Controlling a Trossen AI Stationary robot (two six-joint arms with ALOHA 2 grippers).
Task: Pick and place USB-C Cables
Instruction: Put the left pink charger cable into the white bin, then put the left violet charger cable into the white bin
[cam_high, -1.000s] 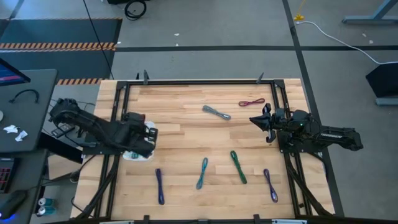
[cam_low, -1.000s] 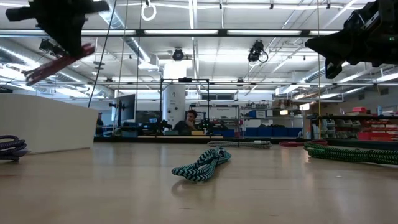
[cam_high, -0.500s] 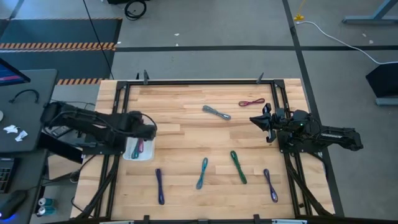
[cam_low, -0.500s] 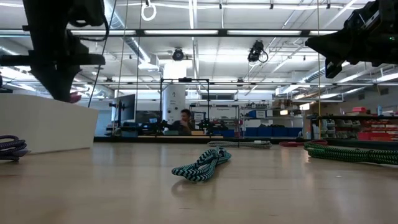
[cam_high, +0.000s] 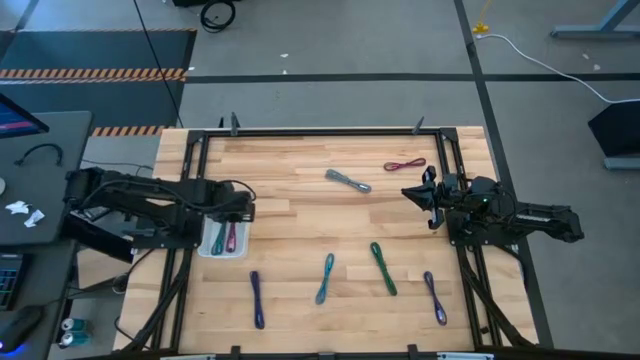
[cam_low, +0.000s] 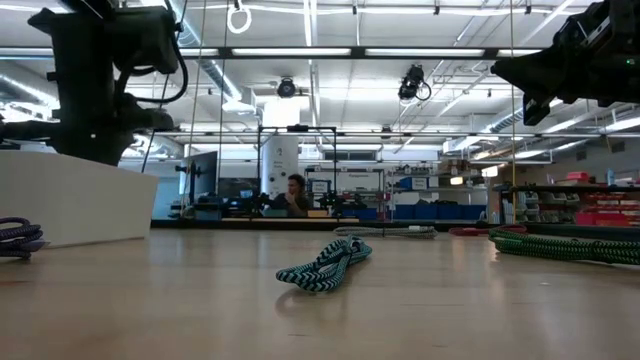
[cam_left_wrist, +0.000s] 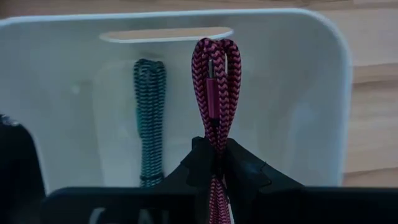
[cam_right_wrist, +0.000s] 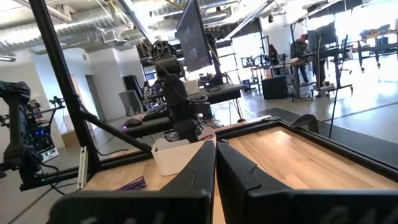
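My left gripper sits over the white tray at the table's left edge, shut on a pinkish-red braided USB-C cable. A teal cable lies on the tray floor beside it. My right gripper waits shut above the table's right side. Loose on the wood lie a grey cable, a maroon one, two purple ones, a teal one and a green one. My left gripper pinches the pinkish-red cable bundle between its two fingers, partway along its length. The fingers lie along the cable, whose looped end reaches out past them over the tray floor. Whether that end rests on the tray, I cannot tell.
The tray's wall stands high at the table's left edge. A black frame runs around the table. A teal cable lies mid-table in the low view, a green one to its right. People sit in the room beyond.
My left gripper has turned and come down. The pinkish-red cable, which hung slanted high above the tray wall, has sunk behind the wall into the tray. The gripper has stayed shut on it.
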